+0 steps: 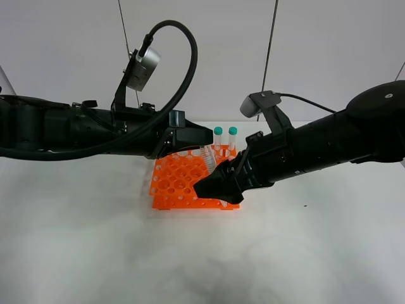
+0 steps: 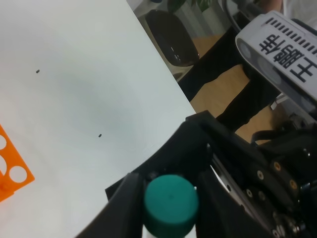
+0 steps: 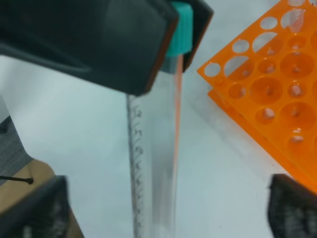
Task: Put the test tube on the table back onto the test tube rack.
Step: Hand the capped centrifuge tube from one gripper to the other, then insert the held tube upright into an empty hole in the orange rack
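My left gripper (image 1: pixel 201 140) is shut on the teal cap of the test tube (image 1: pixel 208 159) and holds it nearly upright over the orange test tube rack (image 1: pixel 180 183). The cap (image 2: pixel 171 203) sits between the left fingers in the left wrist view. In the right wrist view the clear tube (image 3: pixel 153 148) hangs from that cap beside the rack (image 3: pixel 277 94). My right gripper (image 1: pixel 212 185) is open at the rack's front edge, with its blurred fingers (image 3: pixel 39 208) wide apart on either side of the tube's lower part. I cannot tell whether the tip is in a hole.
Two more teal-capped tubes (image 1: pixel 225 137) stand in the rack's back row. The white table (image 1: pixel 95 253) stretches around the rack. The right arm's wrist camera (image 2: pixel 282 44) is close to the left gripper. A rack corner (image 2: pixel 10 168) shows in the left wrist view.
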